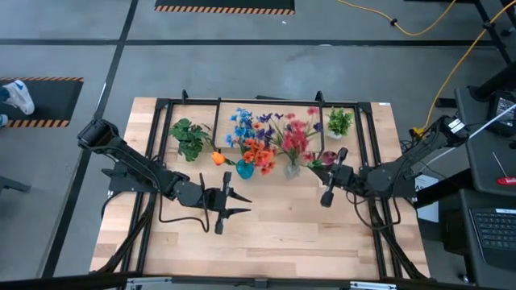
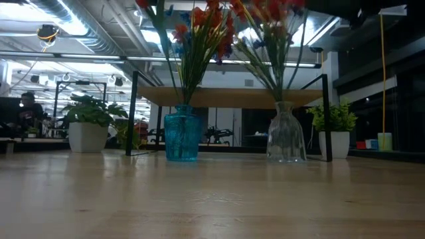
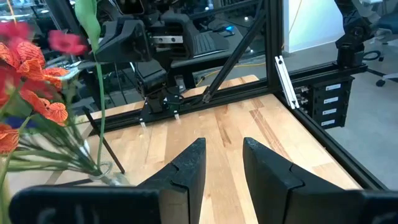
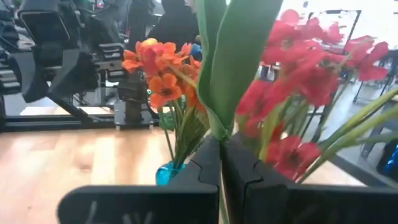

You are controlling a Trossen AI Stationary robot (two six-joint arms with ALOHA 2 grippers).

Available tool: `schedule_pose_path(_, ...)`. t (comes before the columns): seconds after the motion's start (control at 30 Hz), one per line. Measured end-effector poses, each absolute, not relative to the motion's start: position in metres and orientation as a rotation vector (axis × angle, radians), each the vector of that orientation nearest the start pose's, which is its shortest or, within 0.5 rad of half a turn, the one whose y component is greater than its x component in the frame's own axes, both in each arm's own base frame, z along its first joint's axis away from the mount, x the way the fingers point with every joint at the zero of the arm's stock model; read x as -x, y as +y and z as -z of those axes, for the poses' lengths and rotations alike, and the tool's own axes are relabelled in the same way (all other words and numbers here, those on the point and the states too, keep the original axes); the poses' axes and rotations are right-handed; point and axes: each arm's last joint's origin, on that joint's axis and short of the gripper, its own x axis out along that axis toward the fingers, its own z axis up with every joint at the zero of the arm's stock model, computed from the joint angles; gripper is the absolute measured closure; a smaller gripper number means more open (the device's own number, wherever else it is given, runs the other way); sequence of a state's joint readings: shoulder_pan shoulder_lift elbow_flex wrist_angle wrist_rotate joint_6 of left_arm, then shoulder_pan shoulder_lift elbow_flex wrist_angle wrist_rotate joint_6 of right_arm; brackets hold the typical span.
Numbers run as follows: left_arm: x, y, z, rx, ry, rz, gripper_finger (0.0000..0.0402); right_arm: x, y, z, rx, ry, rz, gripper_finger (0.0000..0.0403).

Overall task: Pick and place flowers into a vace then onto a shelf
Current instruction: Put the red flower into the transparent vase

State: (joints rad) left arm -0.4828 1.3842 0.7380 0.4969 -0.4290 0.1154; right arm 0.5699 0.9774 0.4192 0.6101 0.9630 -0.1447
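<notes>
Two vases stand in front of the shelf (image 2: 232, 97). The blue vase (image 1: 244, 167) holds orange and blue flowers, the clear vase (image 1: 292, 169) red ones. An orange tulip (image 1: 218, 159) leans left out of the blue vase. My right gripper (image 1: 318, 167), just right of the clear vase, is shut on a green-stemmed flower (image 4: 233, 56) with a dark pink bloom (image 1: 327, 156). My left gripper (image 1: 240, 206) hangs open over the table's middle, nearer than the vases, with nothing between its fingers (image 3: 193, 165). My right gripper pinches the flower's green stem, at its leaves (image 4: 219, 127), between its two shut fingers. The fingers come level from the table's right and lie across the stem. The stem and leaves rise upright above the fingers. The fingers hide its lower end.
Two leafy potted plants (image 1: 189, 138) (image 1: 339, 122) stand at the two ends of the shelf. Its black legs (image 2: 133, 113) (image 2: 325, 116) flank the vases. A black frame (image 3: 273, 74) borders the table. Bare wood (image 1: 274, 234) lies toward the near edge.
</notes>
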Motion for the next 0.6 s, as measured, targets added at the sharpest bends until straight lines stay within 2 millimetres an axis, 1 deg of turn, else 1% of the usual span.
schedule_pose_path(0.13,-0.2676,-0.1266,-0.2493,-0.181,0.131,0.061,0.0302,-0.1779,0.0852,-0.2480,0.095,-0.011,0.397,0.0403)
schedule_pose_path(0.3,-0.2676,-0.1266,-0.2493,-0.181,0.131,0.061,0.0302,-0.1760,0.0845,-0.2507,0.036,-0.033,0.372,0.0403)
schedule_pose_path(0.6,-0.2676,-0.1267,-0.2492,-0.181,0.131,0.061,0.0302,-0.1754,0.0841,-0.2501,0.042,-0.024,0.371,0.0403)
